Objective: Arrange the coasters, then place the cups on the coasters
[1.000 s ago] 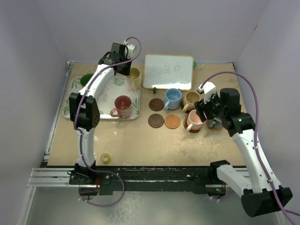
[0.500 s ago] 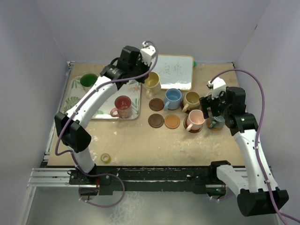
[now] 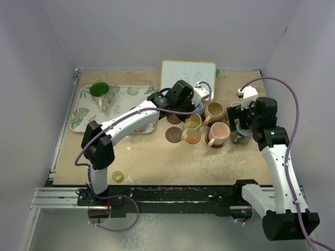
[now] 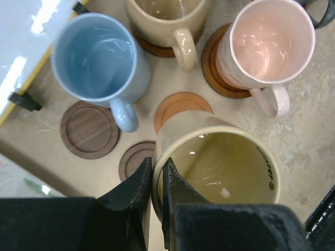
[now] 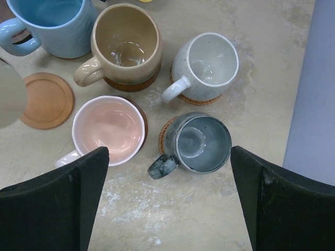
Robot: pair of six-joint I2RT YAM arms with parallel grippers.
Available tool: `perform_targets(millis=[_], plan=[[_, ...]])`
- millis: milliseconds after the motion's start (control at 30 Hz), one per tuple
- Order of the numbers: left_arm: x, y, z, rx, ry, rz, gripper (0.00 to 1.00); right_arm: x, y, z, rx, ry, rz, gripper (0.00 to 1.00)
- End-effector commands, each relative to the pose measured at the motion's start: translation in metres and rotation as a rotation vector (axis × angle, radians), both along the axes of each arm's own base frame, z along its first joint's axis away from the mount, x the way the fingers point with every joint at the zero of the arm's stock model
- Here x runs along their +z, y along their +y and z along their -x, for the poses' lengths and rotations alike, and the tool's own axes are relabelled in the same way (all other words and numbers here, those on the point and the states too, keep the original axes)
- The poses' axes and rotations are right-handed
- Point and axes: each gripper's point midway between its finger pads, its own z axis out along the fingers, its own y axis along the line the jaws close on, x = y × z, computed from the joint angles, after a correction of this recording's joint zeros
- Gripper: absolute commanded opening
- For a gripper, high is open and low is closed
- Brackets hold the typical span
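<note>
Tan board point(image 3: 157, 157), boxed by pale walls point(image 3: 157, 31) on three sides, carries everything. At its middle the yellow mug point(image 4: 220, 167) is pinched by the rim in the left gripper point(image 4: 157, 168), one finger inside, one outside. It stands over the far part of the orange coaster point(image 4: 180, 104); whether its base touches the disc cannot be told.

Seen from above, the blue mug point(image 4: 94, 57) sits close at 12 o'clock, the tan mug point(image 4: 167, 15) at 1 and the pink mug point(image 4: 272, 39) at 4, with narrow gaps between them. A ringed wood coaster point(image 4: 88, 129) lies at 10 o'clock, a dark coaster point(image 3: 174, 134) at 8.

Farther toward 3 o'clock the right gripper point(image 5: 167, 157) hovers with its fingers point(image 5: 68, 198) spread wide, holding nothing, above the grey mug point(image 5: 201, 142) and white mug point(image 5: 207, 63). A strip of bare board lies between these and the wall beyond.

Toward 6 o'clock open board runs to the near edge, with a tape roll point(image 3: 118, 176) at 7. The leaf tray point(image 3: 118, 97) with a green-lined mug point(image 3: 99, 91) fills 9 to 10 o'clock by the left edge. A whiteboard point(image 3: 188, 73) lies at 12.
</note>
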Motion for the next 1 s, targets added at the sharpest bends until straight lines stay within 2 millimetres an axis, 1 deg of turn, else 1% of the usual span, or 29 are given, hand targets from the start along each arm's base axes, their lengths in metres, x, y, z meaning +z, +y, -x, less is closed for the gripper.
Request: perform_targets(millis=[0, 100, 200, 433, 600, 967], plan=[[0.004, -0.029, -0.005, -0.027, -0.041, 0.069, 0.03, 0.009, -0.005, -0.006, -0.03, -0.048, -0.007, 1.0], [-0.008, -0.041, -0.002, -0.05, -0.029, 0.058, 0.03, 0.01, -0.005, -0.005, -0.03, -0.052, -0.007, 1.0], [-0.017, -0.049, -0.003, -0.064, -0.028, 0.052, 0.03, 0.011, -0.003, -0.004, -0.017, -0.057, -0.012, 1.0], [-0.033, -0.056, -0.012, -0.076, -0.039, 0.025, 0.03, 0.015, 0.0, -0.002, 0.003, -0.068, -0.02, 1.0], [-0.039, -0.058, -0.016, -0.079, -0.05, 0.013, 0.03, 0.015, 0.003, -0.002, 0.018, -0.068, -0.028, 1.0], [-0.038, -0.062, -0.024, -0.075, -0.074, 0.018, 0.03, 0.015, 0.007, 0.0, 0.042, -0.066, -0.04, 1.0]])
